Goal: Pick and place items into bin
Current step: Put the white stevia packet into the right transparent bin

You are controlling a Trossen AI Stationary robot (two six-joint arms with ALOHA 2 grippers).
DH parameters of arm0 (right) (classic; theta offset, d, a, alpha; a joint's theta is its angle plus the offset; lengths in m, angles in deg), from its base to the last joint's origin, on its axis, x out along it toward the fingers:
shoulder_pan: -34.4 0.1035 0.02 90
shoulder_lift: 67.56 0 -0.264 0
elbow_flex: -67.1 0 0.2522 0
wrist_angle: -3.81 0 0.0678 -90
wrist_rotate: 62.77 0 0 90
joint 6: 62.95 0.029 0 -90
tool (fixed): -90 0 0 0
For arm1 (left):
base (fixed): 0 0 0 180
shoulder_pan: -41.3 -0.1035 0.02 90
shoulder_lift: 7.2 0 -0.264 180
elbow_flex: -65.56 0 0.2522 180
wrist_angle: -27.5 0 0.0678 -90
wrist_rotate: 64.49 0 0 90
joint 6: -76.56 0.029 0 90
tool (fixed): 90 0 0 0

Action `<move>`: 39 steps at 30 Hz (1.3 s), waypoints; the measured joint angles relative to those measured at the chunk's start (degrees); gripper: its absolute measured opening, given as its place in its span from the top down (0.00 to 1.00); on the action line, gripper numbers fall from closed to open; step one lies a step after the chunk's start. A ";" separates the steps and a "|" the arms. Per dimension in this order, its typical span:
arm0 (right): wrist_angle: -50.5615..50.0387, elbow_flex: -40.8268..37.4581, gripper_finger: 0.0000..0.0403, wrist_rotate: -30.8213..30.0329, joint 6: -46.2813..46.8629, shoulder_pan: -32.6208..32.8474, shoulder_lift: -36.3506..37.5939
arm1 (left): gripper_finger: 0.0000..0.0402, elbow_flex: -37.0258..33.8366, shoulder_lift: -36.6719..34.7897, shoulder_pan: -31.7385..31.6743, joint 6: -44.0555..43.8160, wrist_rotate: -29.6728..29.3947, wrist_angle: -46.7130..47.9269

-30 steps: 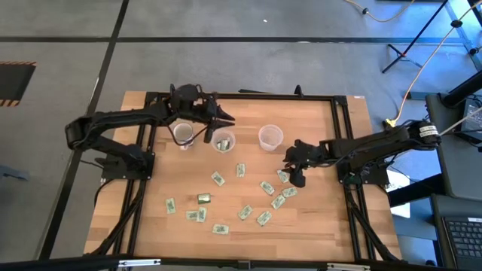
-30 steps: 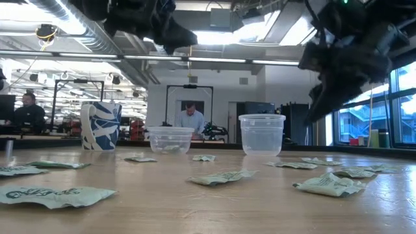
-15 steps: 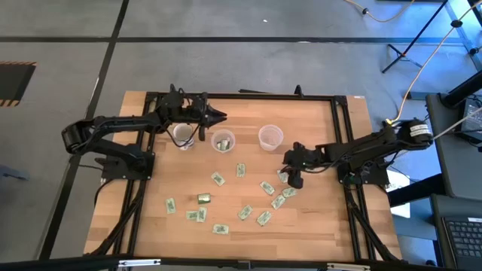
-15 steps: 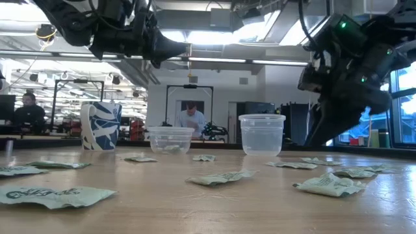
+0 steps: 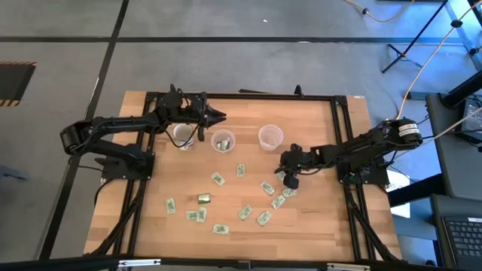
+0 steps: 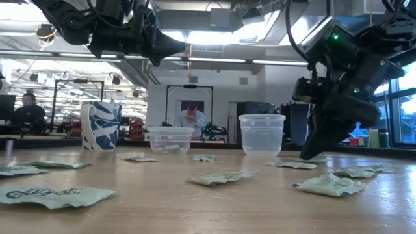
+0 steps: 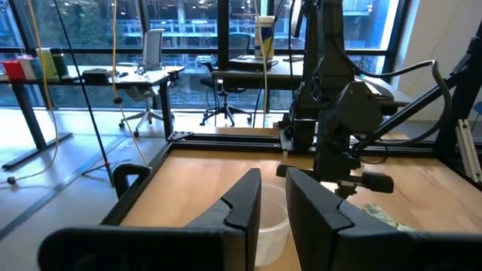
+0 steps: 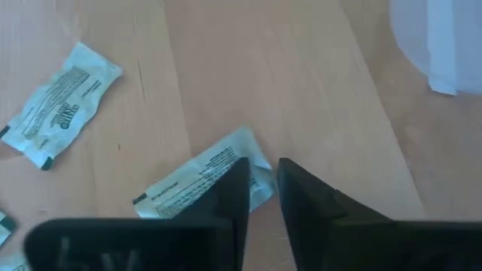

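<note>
Dark print too small to be read is seen on the packet [image 8: 203,179] pinched by the right gripper [image 8: 262,181], while the left gripper [image 7: 273,190] is held nearly closed, empty.

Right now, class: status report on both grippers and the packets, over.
Right gripper down at table, fingers pinching a packet edge. Left gripper raised near the cups, nothing visibly held. Many packets loose on table. Nothing in the way.

You had a wooden table [image 5: 316,218] carrying 2 clear cups [image 5: 270,136] and a white-and-blue mug in a row near its far edge, with pale-green packets [image 5: 218,179] and 1 olive-gold packet [image 5: 203,198] scattered flat in front of them.
</note>
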 joint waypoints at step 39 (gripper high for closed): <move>-11.43 19.56 1.00 -12.92 -23.63 -14.19 3.72 | 0.85 0.00 0.04 0.00 0.90 -0.21 5.91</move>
